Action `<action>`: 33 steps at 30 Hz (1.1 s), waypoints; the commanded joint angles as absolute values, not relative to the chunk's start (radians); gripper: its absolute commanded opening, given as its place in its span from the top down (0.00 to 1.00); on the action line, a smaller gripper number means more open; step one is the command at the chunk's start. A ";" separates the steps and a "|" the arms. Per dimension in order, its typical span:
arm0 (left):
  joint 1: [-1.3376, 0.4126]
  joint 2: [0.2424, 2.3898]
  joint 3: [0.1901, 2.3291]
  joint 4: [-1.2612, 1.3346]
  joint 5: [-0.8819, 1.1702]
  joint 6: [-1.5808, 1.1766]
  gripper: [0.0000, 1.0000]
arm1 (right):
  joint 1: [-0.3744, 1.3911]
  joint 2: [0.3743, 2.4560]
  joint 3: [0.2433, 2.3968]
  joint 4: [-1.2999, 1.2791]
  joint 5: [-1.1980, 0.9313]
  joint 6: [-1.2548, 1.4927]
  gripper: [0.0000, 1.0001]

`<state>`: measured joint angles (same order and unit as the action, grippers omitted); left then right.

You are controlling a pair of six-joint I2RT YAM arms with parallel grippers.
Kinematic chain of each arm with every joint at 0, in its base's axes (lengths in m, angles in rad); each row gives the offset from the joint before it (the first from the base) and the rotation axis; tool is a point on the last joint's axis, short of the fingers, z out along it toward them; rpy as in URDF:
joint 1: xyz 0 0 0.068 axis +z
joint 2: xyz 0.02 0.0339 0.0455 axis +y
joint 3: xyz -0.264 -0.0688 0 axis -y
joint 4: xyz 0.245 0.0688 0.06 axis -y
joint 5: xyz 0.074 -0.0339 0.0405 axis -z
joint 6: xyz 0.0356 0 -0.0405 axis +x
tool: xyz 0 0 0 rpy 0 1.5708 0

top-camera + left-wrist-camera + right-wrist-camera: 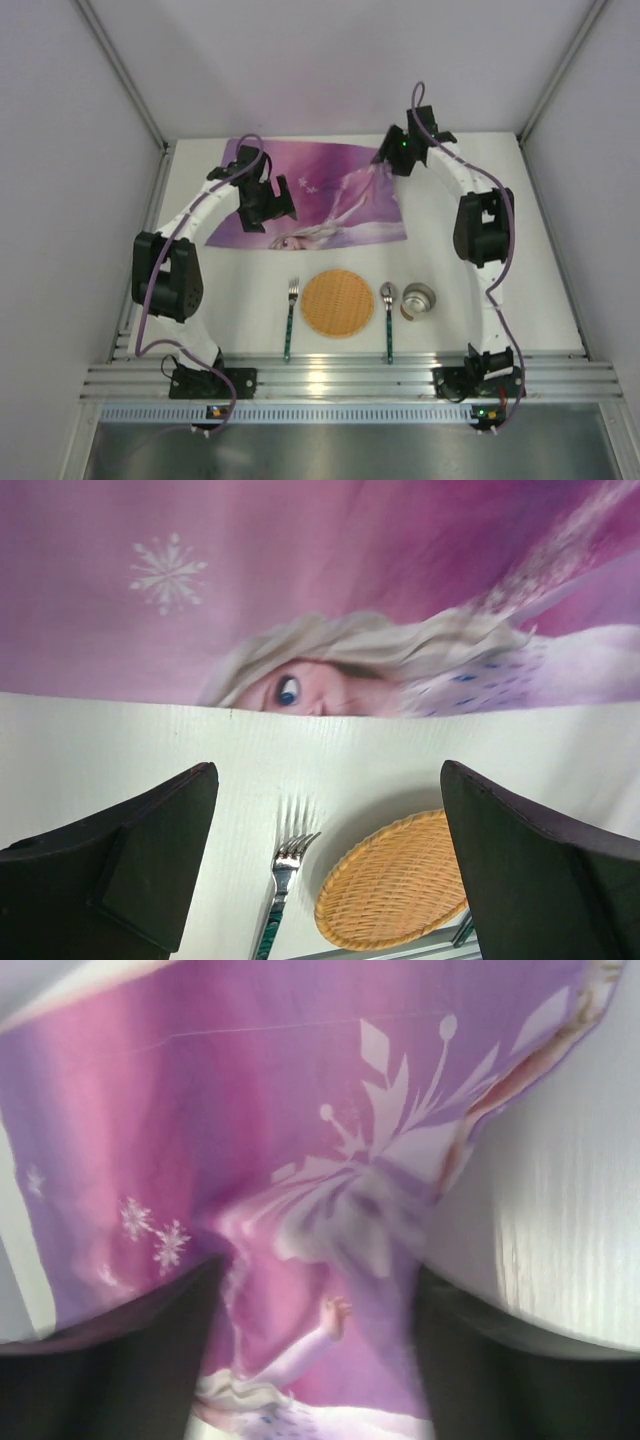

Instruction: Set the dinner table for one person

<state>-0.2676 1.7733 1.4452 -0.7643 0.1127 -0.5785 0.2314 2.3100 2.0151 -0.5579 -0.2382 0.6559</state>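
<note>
Placemat (320,200) handling is the step we judge to be in hand. The purple printed sheet, its far right corner raised, lies on the dinner table (540,250), whose bare white top runs beneath it and shows on every side of it. The right gripper (318,1290) stands at the placemat's far right corner with printed sheet between its fingers. They do not clamp it but only straddle it. The left gripper (325,770) hangs released and wide above the left part of the placemat, with nothing between its fingers. We note three risks. A thin corner hold may slip off the slick sheet. A pull from one corner alone may skew or fold the placemat, as the left claw has no hold on it. A drag toward the near side may also sweep the sheet into the fork (291,318), woven plate (338,303), spoon (388,320) and metal cup (418,298), all of which lie just beyond the placemat's near edge. As to containers, the woven plate carries nothing. The cup stands upright, and its contents are too small for us to make out.
</note>
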 commanded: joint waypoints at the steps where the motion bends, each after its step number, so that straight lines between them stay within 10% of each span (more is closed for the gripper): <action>1: -0.264 1.749 1.457 -0.782 0.124 -0.569 0.02 | 0.201 2.356 2.227 -0.656 -0.167 0.614 0.13; 2: -0.264 1.750 1.460 -0.784 0.126 -0.568 0.02 | 0.198 2.362 2.236 -0.658 -0.175 0.615 0.01; 18: -0.258 1.735 1.454 -0.821 0.041 -0.568 0.02 | 0.179 2.036 1.579 -0.557 -0.208 0.526 0.01; 33: -0.258 1.531 1.269 -0.850 -0.029 -0.610 0.02 | 0.184 2.098 1.488 -0.502 -0.310 0.529 0.55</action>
